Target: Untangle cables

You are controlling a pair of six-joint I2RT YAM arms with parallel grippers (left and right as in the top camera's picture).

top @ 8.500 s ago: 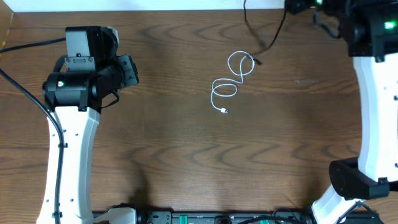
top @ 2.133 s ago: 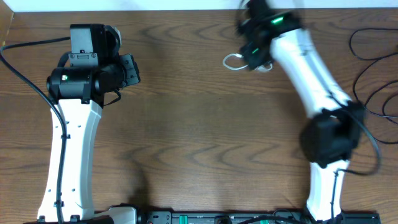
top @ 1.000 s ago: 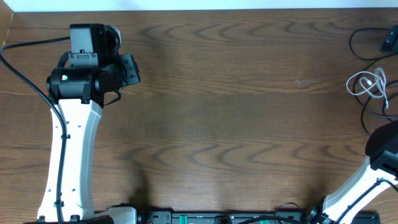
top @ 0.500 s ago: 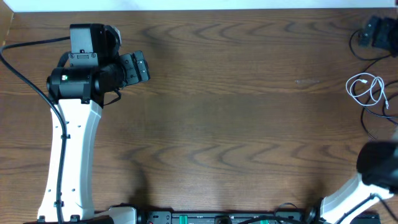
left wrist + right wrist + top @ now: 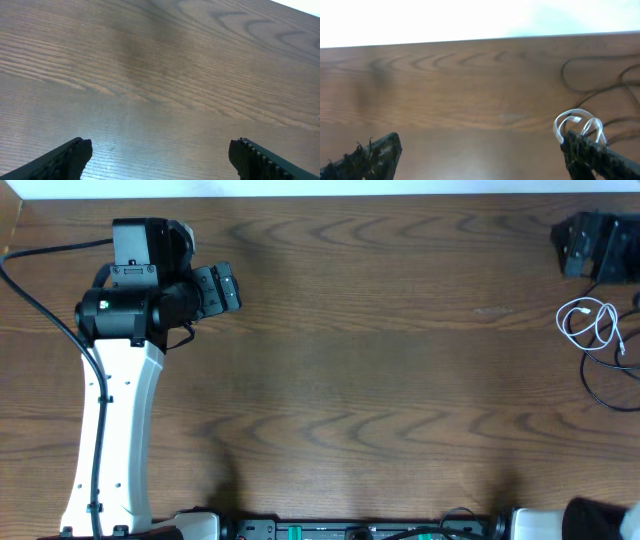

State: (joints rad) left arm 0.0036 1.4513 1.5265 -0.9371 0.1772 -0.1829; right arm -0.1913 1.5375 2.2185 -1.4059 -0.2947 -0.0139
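The left tool (image 5: 234,288) is hanging over the left side of the table (image 5: 380,380), well apart from everything else. The right tool (image 5: 568,247) is hovering at the far right corner. Just in front of it one cable (image 5: 592,320) is lying, with the other cable (image 5: 586,380) curling nearer along the right edge.

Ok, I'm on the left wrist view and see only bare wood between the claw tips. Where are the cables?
Observer: The white cable lies coiled near the right edge of the table, far from the left claw.
Operator: And the black one?
Observer: A thin black cable loops just below it in the overhead view; I can't tell whether they touch.
Operator: Is the right claw holding either?
Observer: No, the right claw is open and empty.
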